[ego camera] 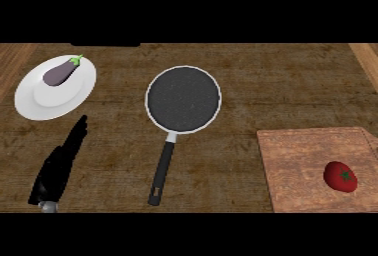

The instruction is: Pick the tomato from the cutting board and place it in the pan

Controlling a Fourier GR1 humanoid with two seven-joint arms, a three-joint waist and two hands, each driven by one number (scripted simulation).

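Head view: the tomato (340, 176) lies on the cutting board (306, 165) at the right, toward its right edge, untouched, so the pick has not begun. It looks slightly taller than wide, long axis roughly up-down in the view, green stem patch facing up. The pan (184, 99) sits mid-counter, bowl away, handle toward the robot, well apart from the board. The left hand (59, 165) rests at lower left, fingers straight and together, holding nothing. The right hand is unseen. An eggplant (60, 73) lies on a plate (44, 102).

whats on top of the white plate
An eggplant lies on the white plate, toward its far side. The patch of plate right under the eggplant is covered, so nothing can be seen there.
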